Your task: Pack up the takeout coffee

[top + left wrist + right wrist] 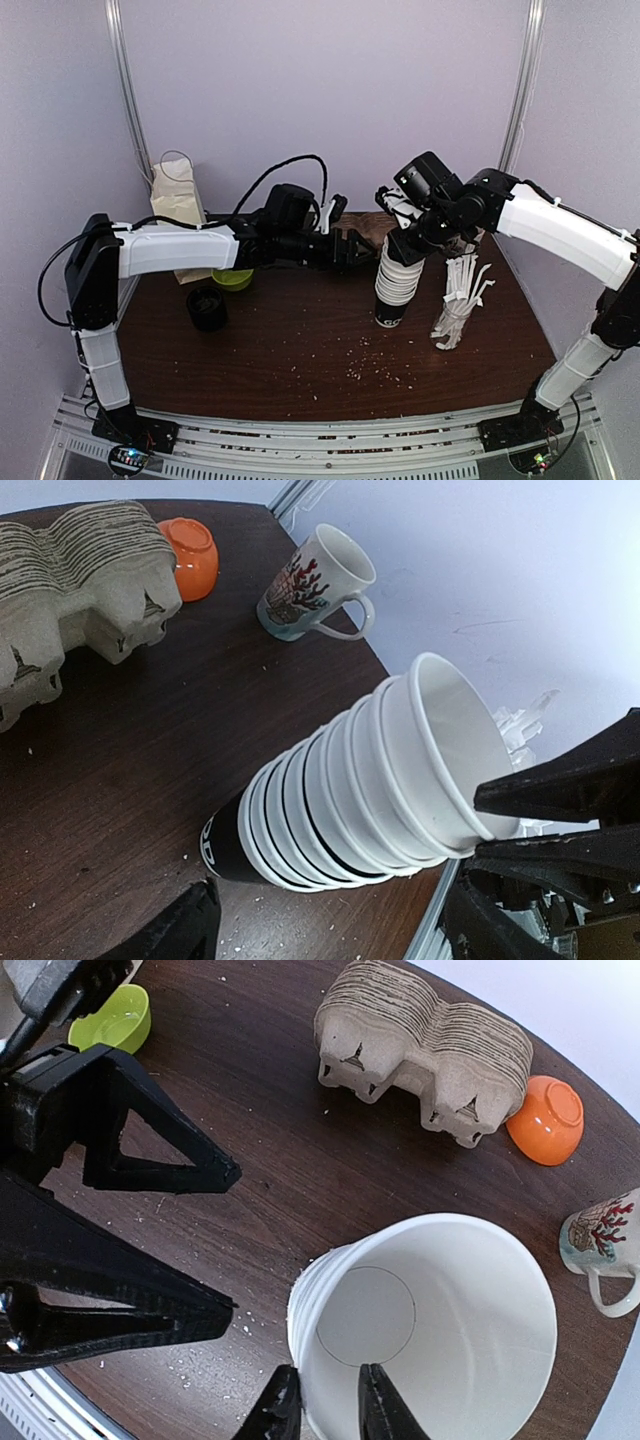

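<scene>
No finished takeout coffee, a lidded single cup, shows in any view. The nearest thing to it is the top cup (430, 1330) of the stack of paper cups (395, 285), which stands right of centre in the overhead frame.

The right gripper (325, 1400) is still closing on that top cup's rim, one finger inside the wall and one outside, at the bottom edge of its wrist view. The left gripper (232, 1245) has its fingers spread wide, reaching in from the left. It appears to bracket the lower stack, though whether it touches is not clear.

The stack of black lids (207, 308) sits at lower left of the overhead frame, well apart from the cups. The pulp drink carriers (425, 1045), an orange bowl (545, 1120) and a mug (605, 1245) lie along the top and right of the right wrist view.

As I judge it, the main risk is that nested cups cling. A lift could then drag several up, or tip the unbraced stack toward the stirrer holder (460, 300) just beside it. The thin rim may also crease under the pinch
</scene>
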